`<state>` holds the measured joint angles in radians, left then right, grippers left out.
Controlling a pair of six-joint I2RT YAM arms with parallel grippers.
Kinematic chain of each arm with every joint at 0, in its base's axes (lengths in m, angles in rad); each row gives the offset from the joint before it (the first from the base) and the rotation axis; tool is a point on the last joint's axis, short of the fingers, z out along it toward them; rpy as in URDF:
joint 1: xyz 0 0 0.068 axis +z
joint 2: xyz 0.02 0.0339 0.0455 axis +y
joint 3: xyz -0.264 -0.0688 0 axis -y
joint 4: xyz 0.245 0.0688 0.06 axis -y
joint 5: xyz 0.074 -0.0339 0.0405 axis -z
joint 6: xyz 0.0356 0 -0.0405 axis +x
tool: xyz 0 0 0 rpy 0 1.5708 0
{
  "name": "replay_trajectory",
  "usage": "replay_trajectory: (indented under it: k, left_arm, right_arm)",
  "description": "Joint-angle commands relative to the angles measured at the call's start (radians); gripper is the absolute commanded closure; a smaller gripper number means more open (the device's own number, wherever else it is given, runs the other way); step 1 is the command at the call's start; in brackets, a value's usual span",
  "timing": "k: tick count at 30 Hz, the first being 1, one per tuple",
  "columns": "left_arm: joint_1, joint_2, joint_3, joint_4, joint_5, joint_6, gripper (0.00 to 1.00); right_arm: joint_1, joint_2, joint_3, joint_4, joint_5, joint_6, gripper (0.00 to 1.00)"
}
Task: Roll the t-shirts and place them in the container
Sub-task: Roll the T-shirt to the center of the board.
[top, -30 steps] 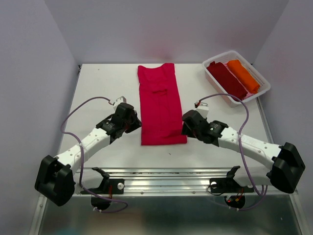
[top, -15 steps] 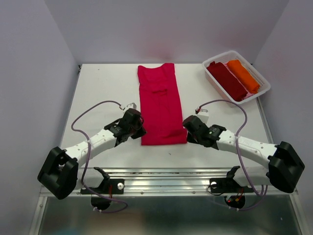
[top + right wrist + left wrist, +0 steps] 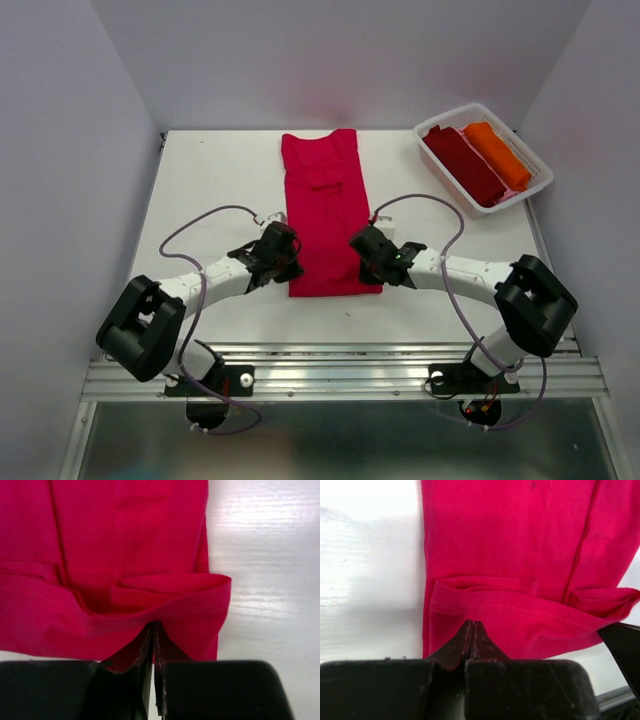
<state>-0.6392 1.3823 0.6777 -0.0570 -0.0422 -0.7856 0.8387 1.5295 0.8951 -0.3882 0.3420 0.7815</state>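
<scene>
Wrist housings cover the grip from above, so it reads only from the wrist cameras. There the left claw has its jaws pressed together on the near hem of the red tee, a little in from the tee's left edge, with the hem lifted into a small fold that shows its stitching. The right claw is likewise closed on the hem close to the right edge, where the cloth puckers and curls over just beyond the tips. How much cloth sits between each pair of fingers cannot be made out, since the dark finger bodies fill the bottom of both views. A dark shape cut off at the lower right of the left wrist view is hard to identify. The tee lies folded into a long strip on the white table, midway between its sides, reaching from near the far edge toward the arms. Both arms lie low and stretched forward, forearms angled inward so the wrists meet the strip's near corners from either side. At the far right a white basket holds a maroon tee and an orange tee side by side; whether they are rolled or folded I cannot tell.
</scene>
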Motion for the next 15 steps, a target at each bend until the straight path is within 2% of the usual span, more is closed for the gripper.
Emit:
replay_trajectory:
  k: [1,9,15]
  left_arm:
    - [0.009,0.017,0.0,0.029,-0.042,0.025,1.0]
    - [0.062,0.057,-0.049,0.02,-0.067,0.025,1.0]
    - [0.079,0.012,-0.044,-0.027,-0.125,0.043,1.0]
  right_arm:
    - [-0.021,0.064,0.062,0.071,0.031,-0.05,0.91]
    - [-0.035,0.149,0.033,0.103,-0.003,-0.06,0.92]
    - [-0.044,0.06,0.004,0.069,-0.008,-0.064,0.92]
